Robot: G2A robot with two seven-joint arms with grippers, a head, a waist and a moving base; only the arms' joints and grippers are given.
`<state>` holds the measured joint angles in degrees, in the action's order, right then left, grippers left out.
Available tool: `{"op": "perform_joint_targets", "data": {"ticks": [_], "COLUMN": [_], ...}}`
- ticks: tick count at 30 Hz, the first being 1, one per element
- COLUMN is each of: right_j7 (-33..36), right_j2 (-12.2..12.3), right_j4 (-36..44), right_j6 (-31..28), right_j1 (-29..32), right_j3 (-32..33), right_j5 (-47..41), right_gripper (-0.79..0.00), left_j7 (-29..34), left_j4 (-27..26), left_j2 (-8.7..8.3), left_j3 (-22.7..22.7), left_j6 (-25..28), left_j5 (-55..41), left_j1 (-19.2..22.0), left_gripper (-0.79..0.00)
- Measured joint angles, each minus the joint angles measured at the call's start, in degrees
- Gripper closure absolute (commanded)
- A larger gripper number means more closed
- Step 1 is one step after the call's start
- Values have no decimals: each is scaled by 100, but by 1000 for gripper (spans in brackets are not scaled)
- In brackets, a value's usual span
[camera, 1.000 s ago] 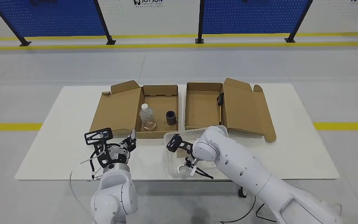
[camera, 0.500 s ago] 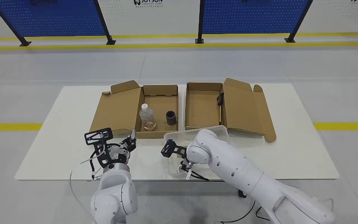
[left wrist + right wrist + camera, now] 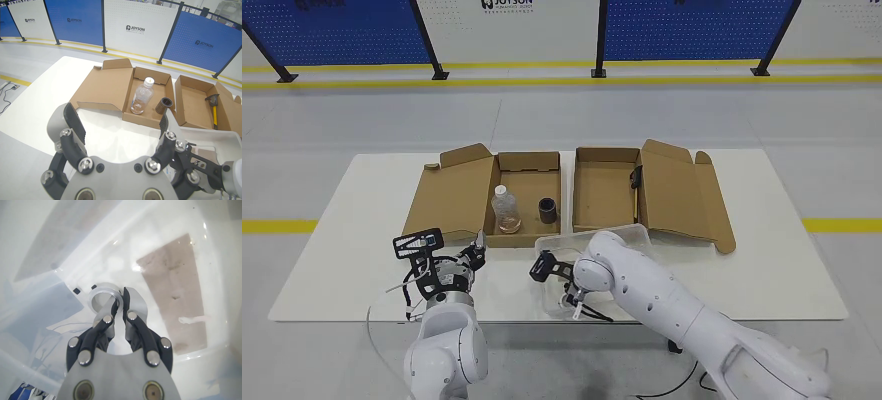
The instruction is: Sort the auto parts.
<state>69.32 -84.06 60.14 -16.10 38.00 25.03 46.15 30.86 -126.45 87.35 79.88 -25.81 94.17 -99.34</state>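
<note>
A silver metal ring [image 3: 103,294] lies on the floor of the clear plastic bin [image 3: 211,262]. My right gripper [image 3: 120,303] is down in that bin, shut on the ring's wall, one finger inside the ring and one outside. From above, the right gripper [image 3: 573,298] sits low in the bin [image 3: 640,233] at the table's front. My left gripper [image 3: 117,111] stands open and empty near the front edge, left of the bin [image 3: 208,132]; the top view shows the left gripper [image 3: 449,268] there too.
The left cardboard box [image 3: 529,160] holds a clear bottle [image 3: 142,98] and a black cylinder [image 3: 164,106]. The right cardboard box [image 3: 604,200] holds a yellow-and-black caliper [image 3: 213,106]. Two small black screws [image 3: 76,291] lie beside the ring.
The right arm shifted a little leftward over the bin, its wrist moving with it. The left arm stayed put.
</note>
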Motion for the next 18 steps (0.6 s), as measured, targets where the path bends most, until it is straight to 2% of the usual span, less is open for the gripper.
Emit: {"op": "perform_joint_targets", "data": {"ticks": [9, 12, 18], "right_j7": [-195, -343, -830], "right_j2": [24, 142, 552], "right_j4": [-44, 169, 1020], "right_j6": [-20, 15, -255], "right_j1": [-67, -1, 487], "right_j3": [250, 521, 1482], "right_j5": [-30, -30, -257], "right_gripper": [0, 0, 0], "left_j7": [0, 0, 0], "left_j4": [0, 0, 0], "left_j2": [0, 0, 0], "left_j3": [0, 0, 0], "left_j6": [0, 0, 0], "left_j5": [0, 0, 0], "left_j1": [0, 0, 0], "left_gripper": [-785, -785, -785]}}
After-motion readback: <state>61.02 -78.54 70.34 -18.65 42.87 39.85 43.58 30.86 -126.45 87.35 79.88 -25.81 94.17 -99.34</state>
